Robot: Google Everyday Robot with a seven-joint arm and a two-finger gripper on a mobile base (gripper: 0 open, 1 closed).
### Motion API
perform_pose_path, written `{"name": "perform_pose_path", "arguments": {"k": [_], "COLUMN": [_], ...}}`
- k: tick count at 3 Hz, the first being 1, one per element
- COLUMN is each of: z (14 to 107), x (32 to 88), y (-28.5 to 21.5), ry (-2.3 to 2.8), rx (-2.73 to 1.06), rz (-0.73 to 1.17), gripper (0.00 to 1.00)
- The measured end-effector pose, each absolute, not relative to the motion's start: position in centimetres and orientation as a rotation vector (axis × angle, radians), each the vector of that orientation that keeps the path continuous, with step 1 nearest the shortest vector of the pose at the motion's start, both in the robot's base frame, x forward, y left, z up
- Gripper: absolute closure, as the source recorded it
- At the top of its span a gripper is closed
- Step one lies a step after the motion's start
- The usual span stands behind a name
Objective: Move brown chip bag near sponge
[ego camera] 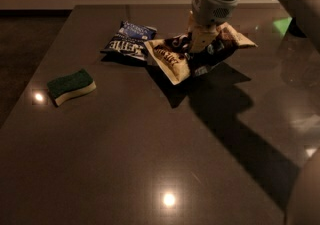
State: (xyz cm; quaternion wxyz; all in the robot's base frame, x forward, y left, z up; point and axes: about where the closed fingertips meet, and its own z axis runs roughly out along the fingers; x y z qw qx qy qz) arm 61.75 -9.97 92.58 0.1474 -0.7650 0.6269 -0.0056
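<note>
The brown chip bag (pixel 172 61) is crinkled, with its cream end pointing toward the front left, and it casts a shadow on the dark table (pixel 150 159). My gripper (pixel 200 45) comes down from the top right and is shut on the bag's middle, holding it slightly off the table. The sponge (pixel 71 86), green on top with a cream base, lies flat at the left, well apart from the bag.
A smaller dark-blue chip bag (pixel 127 44) lies just left of the brown bag, almost touching its cream end. A green object (pixel 282 25) sits at the far right. The table's left edge runs just left of the sponge. My arm's body fills the right side.
</note>
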Motion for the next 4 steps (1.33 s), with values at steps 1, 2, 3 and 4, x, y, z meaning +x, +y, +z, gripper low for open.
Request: {"name": "perform_pose_path", "arguments": {"k": [1, 2, 3, 4], "z": [93.2, 93.3, 93.4, 93.4], "x": [58.1, 54.1, 51.9, 50.7], "y": [-6.9, -2.1, 1.0, 3.8], "ry": [1.732, 1.642, 1.577, 1.528], "rx": [-2.231, -2.264, -2.290, -2.315], "rz": [0.092, 0.240, 0.318, 0.366], "gripper": [1.00, 1.00, 1.00, 1.00]}}
